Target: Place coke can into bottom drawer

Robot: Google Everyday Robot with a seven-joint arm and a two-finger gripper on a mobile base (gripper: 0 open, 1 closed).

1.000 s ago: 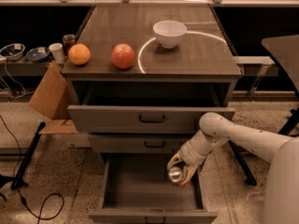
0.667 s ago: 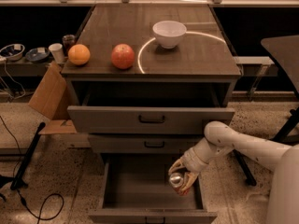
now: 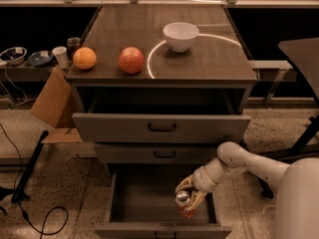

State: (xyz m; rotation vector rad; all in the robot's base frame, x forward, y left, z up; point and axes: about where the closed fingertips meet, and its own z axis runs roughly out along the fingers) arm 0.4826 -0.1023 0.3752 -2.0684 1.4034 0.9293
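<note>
The coke can (image 3: 183,204), small and red with a silver top, is held tilted in my gripper (image 3: 187,198). The gripper is shut on it, inside the right half of the bottom drawer (image 3: 144,198). That drawer is pulled out, a deep grey box with its dark handle on the front edge at the bottom of the view. My white arm (image 3: 249,166) reaches in from the lower right. The can's base is low in the drawer; I cannot tell whether it touches the floor.
The top drawer (image 3: 162,127) is also pulled partly out above; the middle drawer (image 3: 159,154) is closed. On the cabinet top stand an orange (image 3: 84,58), a red apple (image 3: 131,59) and a white bowl (image 3: 180,36). A cardboard box (image 3: 52,103) and cables lie left.
My gripper with the can has moved lower and a little left, deeper into the bottom drawer. Nothing on the cabinet top has moved.
</note>
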